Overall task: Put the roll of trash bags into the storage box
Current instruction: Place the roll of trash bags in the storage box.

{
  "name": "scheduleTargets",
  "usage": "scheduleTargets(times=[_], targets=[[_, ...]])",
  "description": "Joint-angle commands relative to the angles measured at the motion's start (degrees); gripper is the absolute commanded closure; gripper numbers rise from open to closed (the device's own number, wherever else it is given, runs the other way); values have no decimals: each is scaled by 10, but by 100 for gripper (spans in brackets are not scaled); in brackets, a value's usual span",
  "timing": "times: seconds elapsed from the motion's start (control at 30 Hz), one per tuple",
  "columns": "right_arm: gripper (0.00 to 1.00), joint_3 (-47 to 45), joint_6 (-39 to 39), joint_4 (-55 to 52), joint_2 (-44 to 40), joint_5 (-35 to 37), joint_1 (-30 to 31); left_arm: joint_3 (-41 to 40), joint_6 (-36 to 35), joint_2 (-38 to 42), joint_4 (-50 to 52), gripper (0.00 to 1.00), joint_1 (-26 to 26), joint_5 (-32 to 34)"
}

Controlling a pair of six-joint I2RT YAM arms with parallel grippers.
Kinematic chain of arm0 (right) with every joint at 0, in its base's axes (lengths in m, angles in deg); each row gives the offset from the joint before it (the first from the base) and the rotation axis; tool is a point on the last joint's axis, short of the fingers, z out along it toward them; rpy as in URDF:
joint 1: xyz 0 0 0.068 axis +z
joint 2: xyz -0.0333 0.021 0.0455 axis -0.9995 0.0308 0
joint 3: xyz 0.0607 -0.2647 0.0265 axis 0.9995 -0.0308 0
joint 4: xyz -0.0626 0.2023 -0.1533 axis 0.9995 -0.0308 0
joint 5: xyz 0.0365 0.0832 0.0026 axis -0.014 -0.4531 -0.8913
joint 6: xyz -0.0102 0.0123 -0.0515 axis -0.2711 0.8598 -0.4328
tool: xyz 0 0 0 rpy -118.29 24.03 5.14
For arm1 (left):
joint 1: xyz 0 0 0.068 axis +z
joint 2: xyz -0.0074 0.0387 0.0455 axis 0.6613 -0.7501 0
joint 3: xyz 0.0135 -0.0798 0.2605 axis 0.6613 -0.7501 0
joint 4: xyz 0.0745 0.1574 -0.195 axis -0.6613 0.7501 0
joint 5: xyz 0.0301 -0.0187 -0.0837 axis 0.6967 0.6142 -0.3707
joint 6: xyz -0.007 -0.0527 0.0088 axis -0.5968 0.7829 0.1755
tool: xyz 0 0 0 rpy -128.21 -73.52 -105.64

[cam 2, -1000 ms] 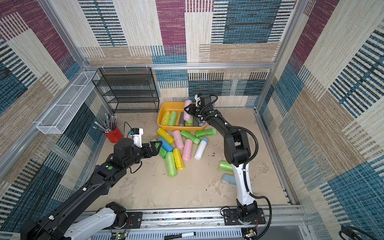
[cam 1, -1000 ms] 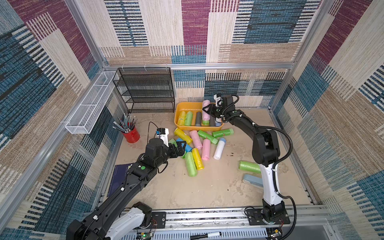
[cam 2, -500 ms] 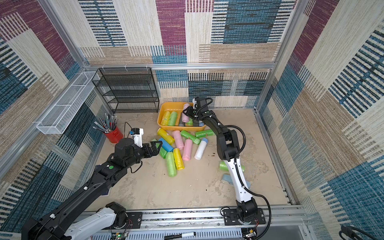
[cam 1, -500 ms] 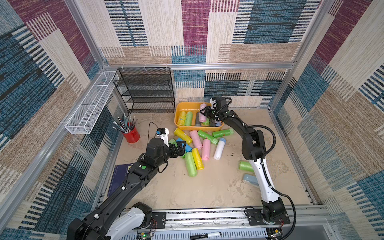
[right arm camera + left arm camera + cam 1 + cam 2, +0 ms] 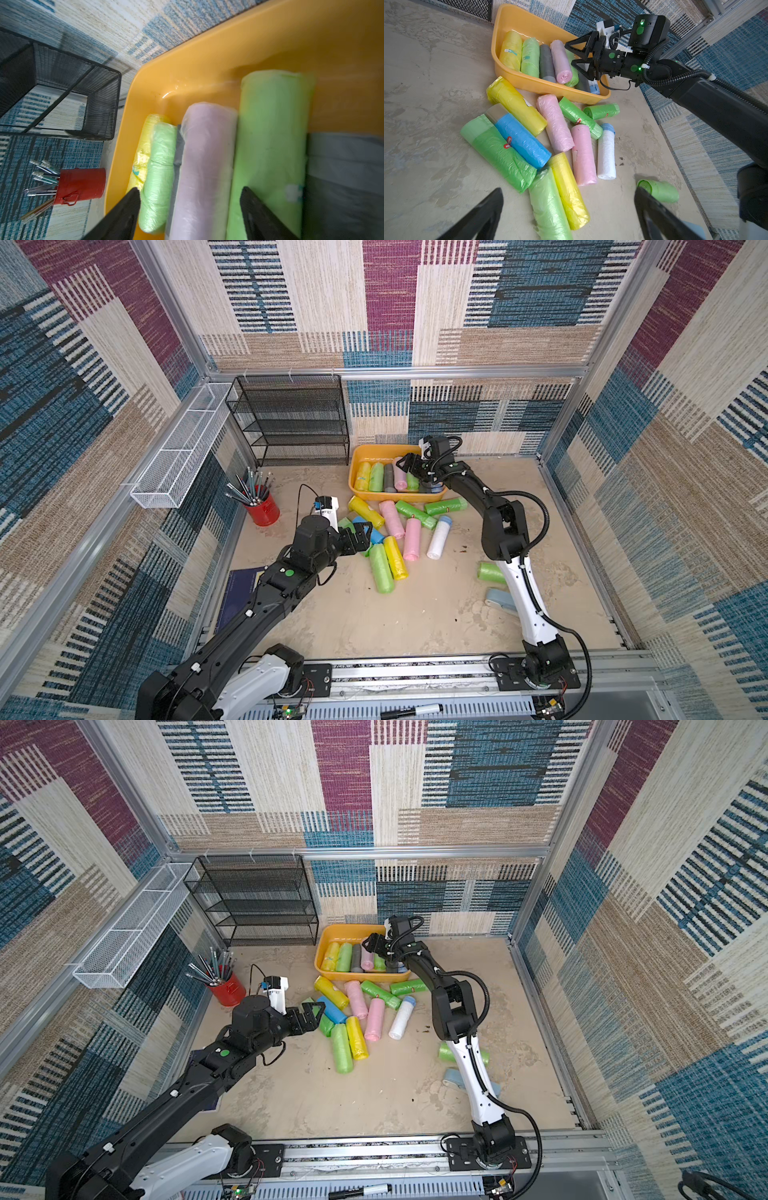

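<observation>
- In both top views the shallow orange-yellow plastic storage box [image 5: 374,450] stands at the back of the sandy-beige table [image 5: 374,614], beside the black mesh shelf rack [image 5: 299,423]. The right gripper [image 5: 409,464] hangs over the box with its fingers apart and holds nothing. The pale pink roll of trash bags [image 5: 400,479] lies inside the box, just under this gripper.
- The left gripper [image 5: 311,1011] is near the heap of loose coloured rolls [image 5: 357,1011] on the table, with its fingers wide.
- In the left wrist view the left fingers [image 5: 483,214] stand wide apart with nothing between them. The pink roll lies in the box between a grey roll [image 5: 547,62] and a green roll [image 5: 572,80].
- In the right wrist view the black fingers [image 5: 122,216] stand wider than the pink roll, which lies below them.
</observation>
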State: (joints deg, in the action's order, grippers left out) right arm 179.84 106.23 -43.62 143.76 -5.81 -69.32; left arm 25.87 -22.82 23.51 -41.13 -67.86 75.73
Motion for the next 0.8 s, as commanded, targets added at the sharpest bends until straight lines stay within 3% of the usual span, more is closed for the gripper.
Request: scheduleTargets(times=[0.0,0.13,0.47,0.67,0.77], targets=[[33,-14,-23,-28,-17,44,1,1,-8,-5,-11,2,0,-1],[45,-30,-29,-27,-30,59,2,3,-10,-11,-9,2,1,-1],[38,-77,-66,-58,-121,93,2,9,-11,-18,-4,2,1,1],[32,-259,-86,-7,-269,128,2,37,-25,-42,25,1,1,-30],[19,-394,-97,18,-362,161,2,36,-25,-38,17,1,1,-52]])
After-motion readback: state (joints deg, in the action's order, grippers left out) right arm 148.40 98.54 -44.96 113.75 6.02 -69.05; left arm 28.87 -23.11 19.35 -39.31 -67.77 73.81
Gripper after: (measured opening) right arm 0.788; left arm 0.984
